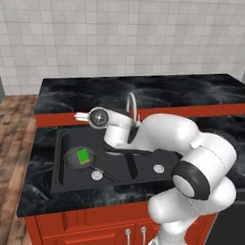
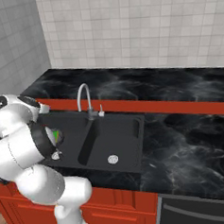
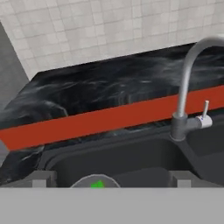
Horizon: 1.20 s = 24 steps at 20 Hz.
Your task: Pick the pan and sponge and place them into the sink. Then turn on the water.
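Resting in the left basin of the sink (image 1: 142, 182), the pan (image 1: 73, 160) lies flat near the basin's left wall, its thin black handle running toward the front right past the left drain (image 1: 96, 175). The sponge (image 1: 83, 156) sits inside the pan, a green block against the dark pan floor. In the right base view the arm's elbow covers most of the left basin, so only a sliver of the sponge and a piece of the pan rim show there. In the hand view the pan and sponge are cut off at the bottom edge, leaving just a pale arc of rim and a green spot.

The gripper (image 3: 111, 179) hangs above the left basin with its jaws spread wide and nothing between them; its two finger tips (image 3: 41, 178) are partly cropped by the lower edge of the hand view. In the left base view the fingers show to the left of the wrist, but the hand's exact height over the pan cannot be judged.

The faucet (image 3: 186, 83) stands behind the sink divider, its side lever (image 3: 204, 113) pointing up; its spout tip is cut off at the right edge of the hand view and half hidden behind the arm in the left base view. No stream is visible under it. The right basin's drain (image 2: 113, 159) is unobstructed.
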Available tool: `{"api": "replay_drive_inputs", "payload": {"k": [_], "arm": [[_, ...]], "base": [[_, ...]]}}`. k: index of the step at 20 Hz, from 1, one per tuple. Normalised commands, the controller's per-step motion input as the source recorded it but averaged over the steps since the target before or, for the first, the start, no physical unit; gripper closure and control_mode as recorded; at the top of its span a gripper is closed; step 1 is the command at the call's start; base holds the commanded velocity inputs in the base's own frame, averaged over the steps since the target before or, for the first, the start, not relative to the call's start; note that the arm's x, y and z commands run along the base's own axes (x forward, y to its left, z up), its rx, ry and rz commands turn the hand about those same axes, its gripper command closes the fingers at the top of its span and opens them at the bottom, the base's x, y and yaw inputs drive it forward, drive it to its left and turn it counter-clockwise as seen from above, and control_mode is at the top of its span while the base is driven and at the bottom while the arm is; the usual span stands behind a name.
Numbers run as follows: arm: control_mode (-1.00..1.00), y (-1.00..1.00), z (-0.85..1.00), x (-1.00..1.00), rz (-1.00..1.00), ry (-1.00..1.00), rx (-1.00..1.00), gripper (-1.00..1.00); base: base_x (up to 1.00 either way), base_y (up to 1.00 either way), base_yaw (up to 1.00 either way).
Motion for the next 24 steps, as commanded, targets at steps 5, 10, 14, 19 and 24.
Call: {"api": "replay_drive_inputs", "payload": {"k": [5, 10, 14, 19, 24], "arm": [[-1.00, -0.53, 0.86, -0.04, 0.00, -0.05, 0.17, -1.00], [-1.00, -0.61, 0.58, -0.05, 0.00, -0.07, 0.04, -1.00], [-1.00, -0.58, 0.36, -0.01, 0.00, -0.06, 0.02, -1.00], [-1.00, -0.51, 0.36, -0.01, 0.00, -0.05, 0.02, -1.00], [-1.00, -0.49, 0.33, -0.01, 0.01, -0.06, 0.02, -1.00]], "base": [[0.00, 0.00, 0.00], [0.00, 0.00, 0.00], [0.00, 0.00, 0.00], [0.00, 0.00, 0.00], [0.00, 0.00, 0.00]]}}
